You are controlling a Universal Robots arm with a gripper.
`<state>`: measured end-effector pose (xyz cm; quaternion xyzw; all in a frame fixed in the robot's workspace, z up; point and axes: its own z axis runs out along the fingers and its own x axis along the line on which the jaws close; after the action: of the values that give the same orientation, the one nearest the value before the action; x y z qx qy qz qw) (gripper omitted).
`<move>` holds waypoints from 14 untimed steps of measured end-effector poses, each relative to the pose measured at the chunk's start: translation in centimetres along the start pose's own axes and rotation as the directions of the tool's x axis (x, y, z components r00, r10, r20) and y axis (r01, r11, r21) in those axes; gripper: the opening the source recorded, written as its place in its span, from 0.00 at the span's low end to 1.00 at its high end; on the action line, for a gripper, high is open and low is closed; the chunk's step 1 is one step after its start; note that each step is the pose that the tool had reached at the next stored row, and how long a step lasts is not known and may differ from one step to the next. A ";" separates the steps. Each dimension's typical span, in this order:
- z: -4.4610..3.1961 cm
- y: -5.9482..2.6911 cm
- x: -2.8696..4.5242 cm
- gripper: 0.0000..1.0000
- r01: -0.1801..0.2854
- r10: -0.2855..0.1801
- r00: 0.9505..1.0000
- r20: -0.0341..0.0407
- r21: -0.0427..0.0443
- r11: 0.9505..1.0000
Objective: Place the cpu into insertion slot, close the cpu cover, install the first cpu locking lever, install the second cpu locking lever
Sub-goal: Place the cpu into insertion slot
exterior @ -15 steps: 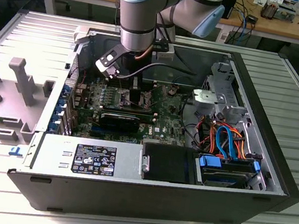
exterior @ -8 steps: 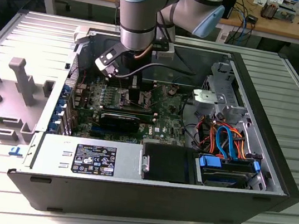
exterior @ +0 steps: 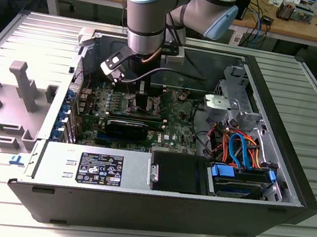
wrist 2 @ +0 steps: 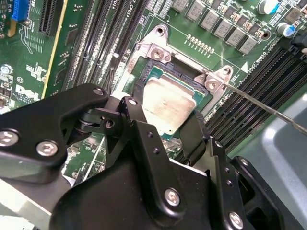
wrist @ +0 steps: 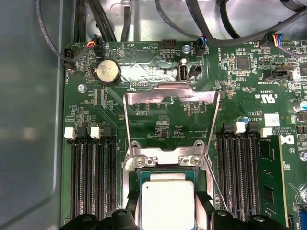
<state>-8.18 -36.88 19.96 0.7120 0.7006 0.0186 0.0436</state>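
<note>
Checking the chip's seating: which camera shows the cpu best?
The second wrist view: the cpu sits in the insertion slot with most of its silvery top visible. The first wrist view has the cpu cut off by the picture's edge. In the exterior view the arm stands over it.

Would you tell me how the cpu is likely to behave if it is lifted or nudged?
The cpu is a flat square with a metal top, so probably stiff and rather dense. Flat as it is, it should not roll. The fingers hold only its thin edges, so it might slip or tilt if squeezed unevenly.
</note>
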 end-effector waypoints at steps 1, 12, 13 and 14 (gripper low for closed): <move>0.04 -0.03 0.00 0.55 0.000 0.000 1.000 0.000 0.000 1.000; 0.28 -0.07 0.02 0.55 0.000 0.000 1.000 -0.001 0.000 1.000; 0.32 -0.06 0.04 0.56 0.000 0.000 1.000 -0.001 -0.001 1.000; 0.29 -0.07 0.03 0.62 0.000 0.000 1.000 -0.001 0.000 1.000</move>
<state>-8.22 -36.86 19.66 0.7120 0.7005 0.0190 0.0435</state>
